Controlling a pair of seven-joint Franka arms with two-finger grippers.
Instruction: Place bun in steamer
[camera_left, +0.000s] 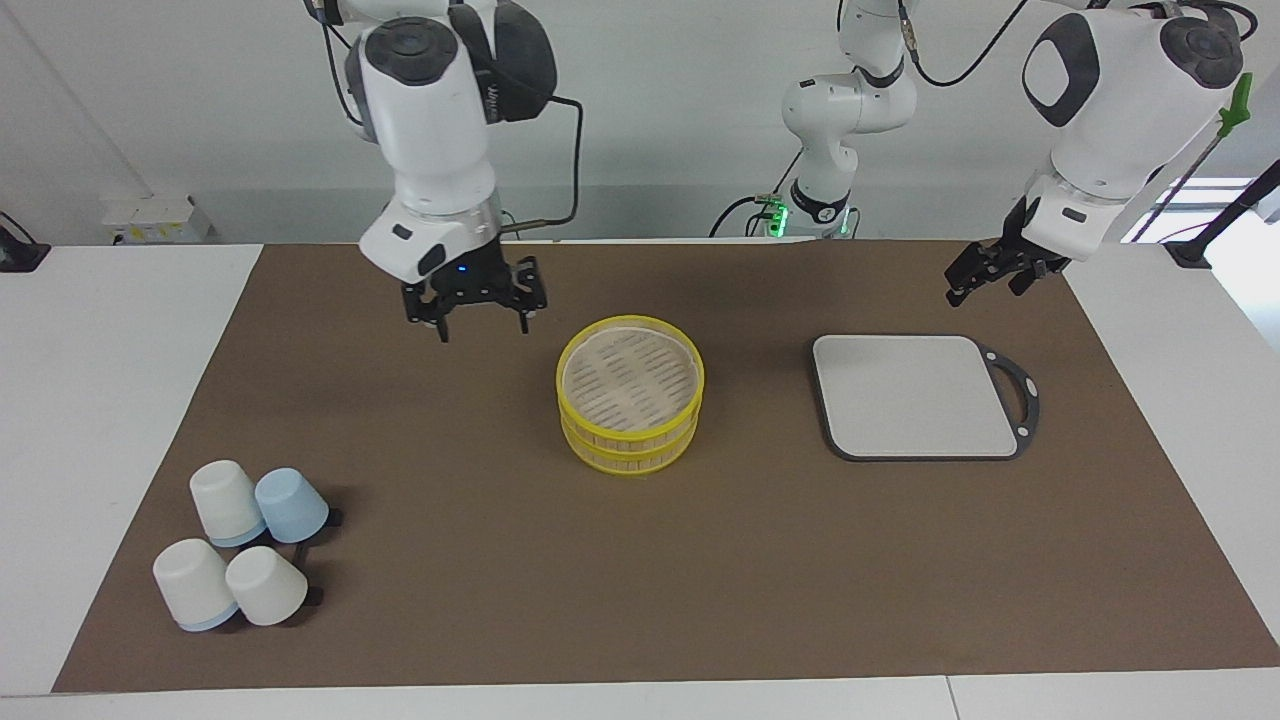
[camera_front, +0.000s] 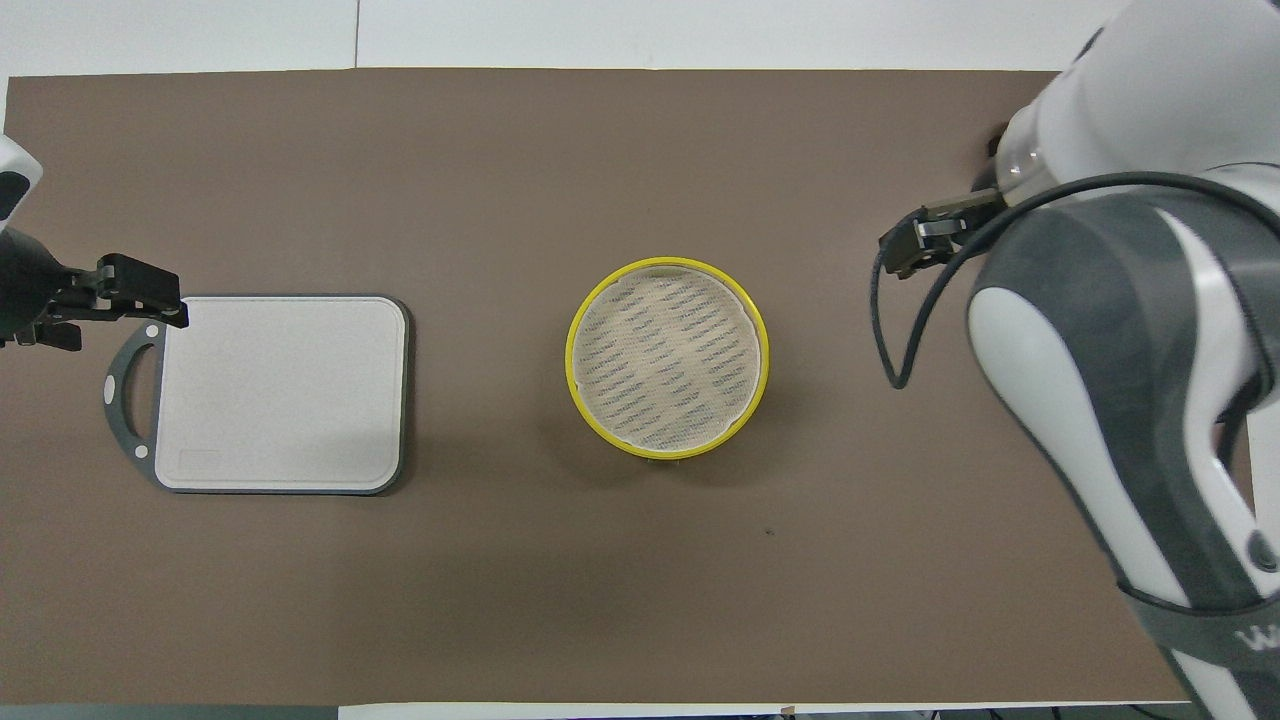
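A white table (camera_left: 110, 400) carries a wide brown mat (camera_left: 480, 560). A plain pale wall (camera_left: 200, 110) rises at the robots' end, with what may be a white socket box (camera_left: 155, 218) at its foot. Bright light, perhaps 1 window (camera_left: 1225, 205), shows toward the left arm's end.

Cups (camera_left: 240, 545) hidden overhead, apparently.

Steamer (camera_front: 667, 357) stands mid-mat (camera_front: 500, 150) on the worktop, woven lid on top. Grey board (camera_front: 280, 392) lies toward the left arm's end. Left gripper (camera_front: 140, 300) hangs over the board's handle (camera_front: 125, 400), fingers parted.
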